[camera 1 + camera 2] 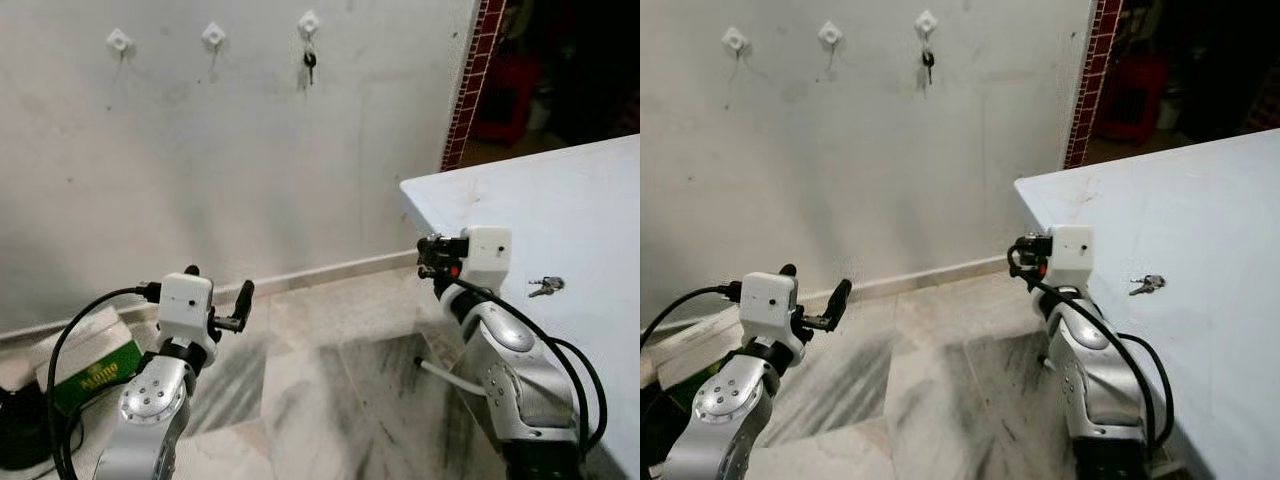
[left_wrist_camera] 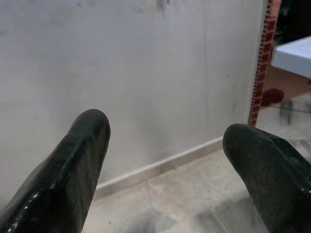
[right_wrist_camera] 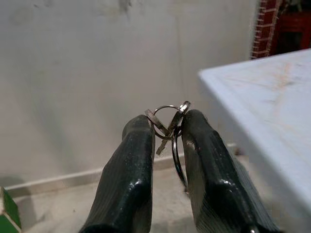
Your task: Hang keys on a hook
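Silver key ring [image 3: 167, 124] pinched between closed right gripper [image 3: 165, 131] fingertips, ring standing clear above the pads, presumably to leave a loop free for threading onto a wall hook [image 1: 213, 37]. Held low beside table [image 1: 560, 200] corner, well below the hooks. Left gripper [image 2: 165, 145] spread wide, empty, idle.

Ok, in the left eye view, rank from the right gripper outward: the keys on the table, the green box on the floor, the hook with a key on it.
From the right gripper, shut on a key ring:
1. Keys on the table, just to its right on the tabletop.
2. Hook with a key, high on the wall, rightmost of three.
3. Green box, on the floor at far left, beyond the left arm.
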{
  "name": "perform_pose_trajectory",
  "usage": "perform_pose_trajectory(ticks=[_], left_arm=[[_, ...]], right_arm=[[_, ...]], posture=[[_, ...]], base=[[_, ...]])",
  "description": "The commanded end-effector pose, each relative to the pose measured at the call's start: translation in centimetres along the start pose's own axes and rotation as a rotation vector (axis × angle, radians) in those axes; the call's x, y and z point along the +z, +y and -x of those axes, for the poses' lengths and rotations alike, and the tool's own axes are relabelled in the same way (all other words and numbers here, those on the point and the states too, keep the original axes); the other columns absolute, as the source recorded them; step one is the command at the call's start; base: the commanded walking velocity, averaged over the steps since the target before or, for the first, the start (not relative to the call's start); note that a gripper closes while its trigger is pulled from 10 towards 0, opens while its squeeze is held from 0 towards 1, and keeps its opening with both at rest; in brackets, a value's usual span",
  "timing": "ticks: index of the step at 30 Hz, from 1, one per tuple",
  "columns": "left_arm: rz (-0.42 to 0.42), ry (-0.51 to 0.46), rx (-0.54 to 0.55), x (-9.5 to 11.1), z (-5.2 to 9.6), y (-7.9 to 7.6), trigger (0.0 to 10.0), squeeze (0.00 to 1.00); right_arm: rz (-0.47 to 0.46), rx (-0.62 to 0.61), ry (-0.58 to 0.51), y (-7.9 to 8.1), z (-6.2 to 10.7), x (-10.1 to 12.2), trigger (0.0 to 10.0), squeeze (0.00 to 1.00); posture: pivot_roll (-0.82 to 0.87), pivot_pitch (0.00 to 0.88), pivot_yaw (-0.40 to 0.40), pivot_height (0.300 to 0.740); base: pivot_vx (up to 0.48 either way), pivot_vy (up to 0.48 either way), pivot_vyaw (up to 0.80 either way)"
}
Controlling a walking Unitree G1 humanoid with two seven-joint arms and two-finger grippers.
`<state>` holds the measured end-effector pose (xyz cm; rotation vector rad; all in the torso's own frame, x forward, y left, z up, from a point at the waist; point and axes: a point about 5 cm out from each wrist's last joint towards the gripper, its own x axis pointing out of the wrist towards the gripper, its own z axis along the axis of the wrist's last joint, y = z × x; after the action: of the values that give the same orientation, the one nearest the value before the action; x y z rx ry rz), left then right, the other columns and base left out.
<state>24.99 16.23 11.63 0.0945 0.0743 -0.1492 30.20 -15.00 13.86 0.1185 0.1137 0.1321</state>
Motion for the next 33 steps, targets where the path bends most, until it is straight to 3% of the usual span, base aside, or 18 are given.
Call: perform_pose_trajectory(ticks=[1, 21, 33], left_arm=[[-0.009, -0.007, 0.013, 0.12, 0.05, 0.64, 10.0, 0.0], [0.056, -0.046, -0.028, 0.6, 0.1, 0.37, 10.0, 0.0], [0.062, -0.043, -0.051, 0.57, 0.09, 0.15, 10.0, 0.0]], right_arm=[[0.0, 0.04, -0.028, 1.22, -0.36, 0.72, 10.0, 0.0], [0.019, 0.069, -0.033, 1.59, -0.47, 0.68, 10.0, 0.0], [0.022, 0.093, -0.043, 1.92, -0.41, 0.77, 10.0, 0.0]], posture=[[0.05, 0.0, 0.039, 0.74], [0.06, 0.0, 0.031, 0.74], [0.05, 0.0, 0.034, 0.74]], base=[[0.0, 0.0, 0.0], [0.0, 0.0, 0.0], [0.273, 0.0, 0.13]])
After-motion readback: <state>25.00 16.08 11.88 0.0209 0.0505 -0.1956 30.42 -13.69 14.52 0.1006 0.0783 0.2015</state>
